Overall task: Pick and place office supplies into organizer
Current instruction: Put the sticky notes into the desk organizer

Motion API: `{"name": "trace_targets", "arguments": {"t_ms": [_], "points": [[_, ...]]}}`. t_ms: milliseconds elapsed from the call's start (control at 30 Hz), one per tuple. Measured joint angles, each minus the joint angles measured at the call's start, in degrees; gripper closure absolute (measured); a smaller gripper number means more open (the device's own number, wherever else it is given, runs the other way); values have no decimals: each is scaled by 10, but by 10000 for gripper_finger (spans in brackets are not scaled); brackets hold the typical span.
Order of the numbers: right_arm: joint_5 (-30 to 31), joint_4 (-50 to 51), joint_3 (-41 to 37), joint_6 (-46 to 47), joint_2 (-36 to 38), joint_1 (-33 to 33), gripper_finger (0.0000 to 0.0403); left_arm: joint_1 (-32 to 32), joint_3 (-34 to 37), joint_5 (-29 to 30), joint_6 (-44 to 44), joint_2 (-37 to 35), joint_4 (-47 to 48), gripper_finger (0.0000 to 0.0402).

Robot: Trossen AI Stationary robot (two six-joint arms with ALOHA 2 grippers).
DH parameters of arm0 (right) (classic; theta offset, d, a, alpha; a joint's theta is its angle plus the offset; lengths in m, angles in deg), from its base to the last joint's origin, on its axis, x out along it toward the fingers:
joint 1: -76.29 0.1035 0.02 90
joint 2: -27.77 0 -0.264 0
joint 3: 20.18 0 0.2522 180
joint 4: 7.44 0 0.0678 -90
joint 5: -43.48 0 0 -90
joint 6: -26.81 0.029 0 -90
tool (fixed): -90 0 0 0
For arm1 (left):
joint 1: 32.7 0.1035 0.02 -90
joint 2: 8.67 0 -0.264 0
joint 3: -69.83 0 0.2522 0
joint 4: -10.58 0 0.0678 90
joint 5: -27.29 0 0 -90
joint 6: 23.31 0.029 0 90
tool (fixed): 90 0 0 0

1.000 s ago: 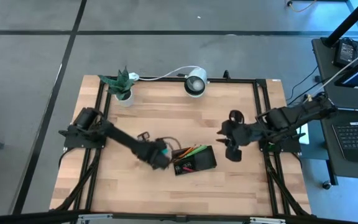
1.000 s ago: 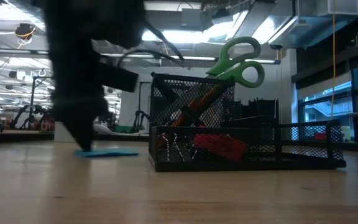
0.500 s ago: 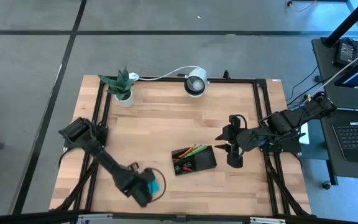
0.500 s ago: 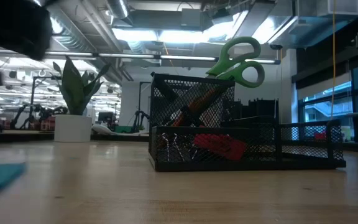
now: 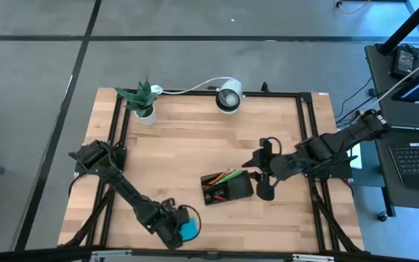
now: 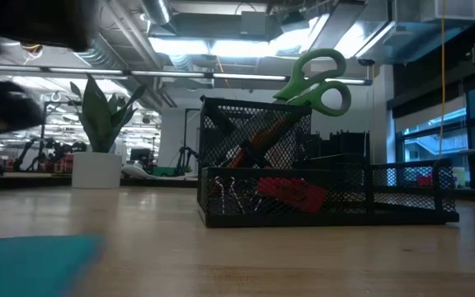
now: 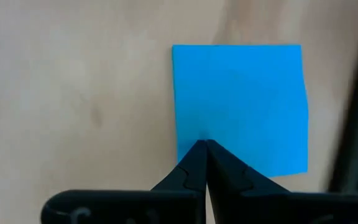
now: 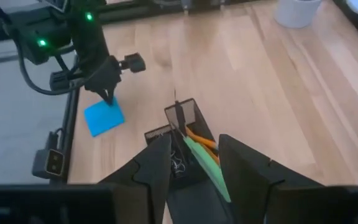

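Note:
The blue sticky-note pad (image 5: 190, 230) lies flat on the wood close to the table's near edge; it shows as a blurred blue patch (image 6: 31, 264) in the low view. My left gripper (image 5: 182, 230) is shut, with its tips on the pad. The black mesh organizer (image 5: 228, 188) stands mid-table with the green-handled scissors (image 6: 320, 78), orange pencils (image 8: 197, 138) and a red piece (image 6: 291, 191) in it. My right gripper (image 5: 257, 176) hangs open just off the organizer's right end and touches nothing. My left gripper presses its shut fingertips (image 7: 204, 149) down on the pad's top face (image 7: 229, 134), close to one edge. It comes from above, pointing steeply down. The pad lies flat on the table under the tips.
A potted plant (image 5: 140, 102) and a white round lamp (image 5: 229, 97) stand at the far edge. Bare wood lies between them and the organizer. The pad sits a short way from the table's near edge (image 5: 195, 251).
My left gripper, still shut, has swept from beside the organizer's left end toward the table's near edge, and the blue pad has slid along the wood with it. My right gripper has moved toward the table's left, closer to the organizer, and stayed open.

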Motion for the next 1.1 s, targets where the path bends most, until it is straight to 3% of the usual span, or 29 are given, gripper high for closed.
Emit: {"name": "trace_targets", "arguments": {"t_ms": [167, 400, 600, 733, 1100], "points": [[1, -26, 0, 15, -52, 12, 264, 15, 3, 80, 45, 9, -31, 399], [21, -67, 0, 59, -101, 51, 264, 37, 3, 116, 122, 23, -100, 399], [84, -60, 0, 76, -105, 104, 264, 56, 2, 87, 186, 52, -200, 399], [90, -62, 0, 75, -112, 137, 264, 60, 0, 64, 195, 72, -256, 399], [90, -58, 0, 69, -200, 194, 264, 60, 0, 57, 177, 75, -272, 399]]}}
